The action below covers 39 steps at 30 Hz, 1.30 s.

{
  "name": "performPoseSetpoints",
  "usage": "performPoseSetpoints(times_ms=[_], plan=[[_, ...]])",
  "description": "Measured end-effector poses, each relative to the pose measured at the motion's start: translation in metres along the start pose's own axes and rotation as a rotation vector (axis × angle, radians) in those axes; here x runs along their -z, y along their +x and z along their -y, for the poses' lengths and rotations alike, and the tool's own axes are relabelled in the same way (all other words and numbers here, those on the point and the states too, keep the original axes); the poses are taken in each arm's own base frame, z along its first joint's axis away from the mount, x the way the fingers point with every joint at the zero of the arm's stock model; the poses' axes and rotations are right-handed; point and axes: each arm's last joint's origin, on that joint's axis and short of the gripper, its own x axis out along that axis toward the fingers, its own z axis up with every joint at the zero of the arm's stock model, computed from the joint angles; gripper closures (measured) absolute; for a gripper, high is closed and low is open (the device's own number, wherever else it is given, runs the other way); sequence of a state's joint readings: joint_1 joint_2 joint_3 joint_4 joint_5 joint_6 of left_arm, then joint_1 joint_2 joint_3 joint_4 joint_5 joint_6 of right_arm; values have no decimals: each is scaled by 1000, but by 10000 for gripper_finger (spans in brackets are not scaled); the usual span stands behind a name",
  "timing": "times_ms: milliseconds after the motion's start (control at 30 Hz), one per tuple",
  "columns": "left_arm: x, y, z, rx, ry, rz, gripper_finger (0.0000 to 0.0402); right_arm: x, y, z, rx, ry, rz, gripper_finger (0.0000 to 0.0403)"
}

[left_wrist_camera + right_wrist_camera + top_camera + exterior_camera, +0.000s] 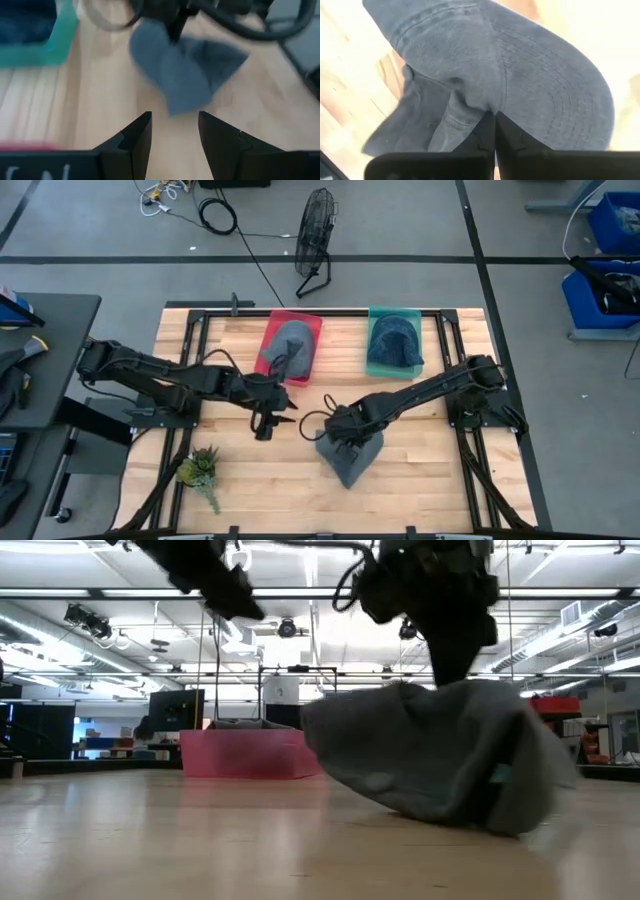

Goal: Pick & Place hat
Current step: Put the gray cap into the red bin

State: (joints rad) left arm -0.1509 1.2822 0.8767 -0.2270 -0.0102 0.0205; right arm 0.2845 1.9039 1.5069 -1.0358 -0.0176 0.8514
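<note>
The right hand (340,442) is clenching a fold of the grey hat (350,457), which is hanging below it with its lower edge touching the desk (430,480). The left hand (268,423), released, is hovering just beside it. The red tray (312,330) and teal tray (428,330) are lying beyond both hands, each already holding a hat.

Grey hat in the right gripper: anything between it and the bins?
Nothing visible lies on the bare wood between the grey hat and the red bin or teal bin; left gripper hovers off to the side.
</note>
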Motion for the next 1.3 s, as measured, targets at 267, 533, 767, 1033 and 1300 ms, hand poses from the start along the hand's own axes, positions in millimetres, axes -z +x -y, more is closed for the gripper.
performPoseSetpoints(times_ms=[267, 533, 767, 1033, 1300], plan=[[-7, 28, 7, 5, 79, 103, 236, -25, -10, 10, -65, -58, 139, 402], [14, 71, 5, -86, 58, -8, 237, -42, -11, 21, -45, -94, 205, 403], [19, 87, 0, -284, 58, -3, 237, -42, -11, 22, -41, -115, 210, 403], [20, 87, 0, -271, 61, -10, 237, -44, -12, 20, -50, -151, 233, 403], [4, 72, 10, -233, 59, 74, 237, -44, -12, 20, -45, -154, 227, 403]])
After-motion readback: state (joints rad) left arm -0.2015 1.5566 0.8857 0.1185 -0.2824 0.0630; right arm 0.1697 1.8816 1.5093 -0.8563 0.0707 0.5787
